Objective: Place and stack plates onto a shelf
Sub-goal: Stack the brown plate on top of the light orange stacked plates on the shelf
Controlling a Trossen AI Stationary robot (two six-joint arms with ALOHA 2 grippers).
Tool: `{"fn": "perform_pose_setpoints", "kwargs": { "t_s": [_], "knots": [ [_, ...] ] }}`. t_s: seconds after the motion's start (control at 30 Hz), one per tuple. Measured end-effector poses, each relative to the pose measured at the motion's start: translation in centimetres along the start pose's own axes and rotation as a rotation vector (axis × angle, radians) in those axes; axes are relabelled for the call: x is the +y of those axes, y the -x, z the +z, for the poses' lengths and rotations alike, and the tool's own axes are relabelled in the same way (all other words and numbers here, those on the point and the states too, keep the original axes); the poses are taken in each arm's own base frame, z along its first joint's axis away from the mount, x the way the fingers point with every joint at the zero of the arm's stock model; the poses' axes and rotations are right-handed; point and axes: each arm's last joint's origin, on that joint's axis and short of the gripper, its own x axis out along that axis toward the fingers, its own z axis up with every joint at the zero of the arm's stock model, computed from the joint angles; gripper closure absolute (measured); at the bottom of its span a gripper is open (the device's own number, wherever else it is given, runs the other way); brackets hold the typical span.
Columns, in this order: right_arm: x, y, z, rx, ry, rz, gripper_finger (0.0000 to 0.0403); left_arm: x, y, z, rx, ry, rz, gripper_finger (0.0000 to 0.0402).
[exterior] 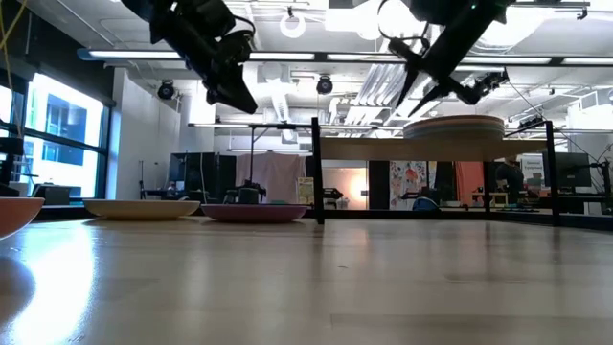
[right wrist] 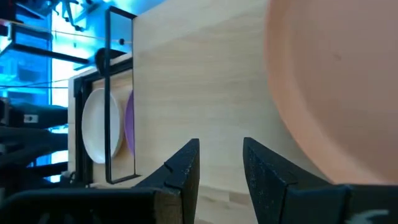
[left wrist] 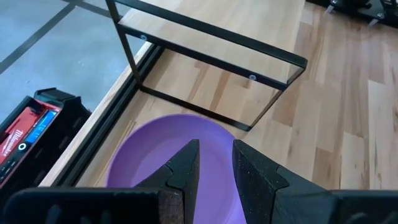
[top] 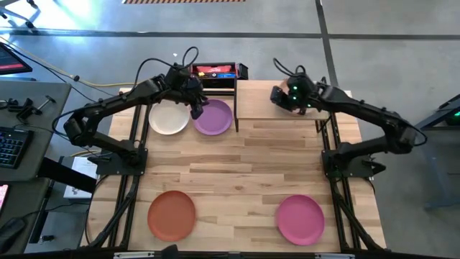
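Note:
The purple plate point(top: 215, 119) and the cream plate point(top: 167, 119) lie flat on the table beside the shelf point(top: 259, 101). The rust orange plate point(top: 172, 214) and the magenta plate point(top: 300, 219) lie near the table's near edge. A stack of plates point(exterior: 455, 126) sits on the shelf board; its top one looks pinkish tan point(right wrist: 329, 93). My left gripper point(left wrist: 215, 158) hovers open, with a narrow gap, above the purple plate point(left wrist: 155, 162). My right gripper point(right wrist: 221, 158) is open above the shelf board, beside the stack, and hides it in the high view.
A red and black tool case point(top: 214, 71) stands past the table's far edge, behind the shelf's left end. The shelf's thin black legs point(left wrist: 261, 118) rise right next to the purple plate. Bare tabletop point(top: 237, 173) lies between the far and near plates.

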Motion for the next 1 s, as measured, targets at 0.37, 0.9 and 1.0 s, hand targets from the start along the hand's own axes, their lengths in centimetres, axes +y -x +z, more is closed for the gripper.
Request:
{"fn": "perform_pose_setpoints", "kwargs": {
  "t_s": [0.37,0.9,1.0],
  "knots": [
    [-0.1,-0.6,0.3,-0.049,0.001,-0.032,0.03,0.1,0.0,-0.2,0.016,0.006,0.0,0.0316],
    [-1.5,-0.5,0.4,-0.037,-0.016,-0.161,0.03,0.0,0.0,-0.3,0.027,-0.009,-0.002,0.0316],
    [-1.8,-0.4,0.6,-0.032,-0.018,-0.181,0.03,0.0,0.0,-0.4,0.036,-0.007,-0.003,0.0316]
  ]
}}
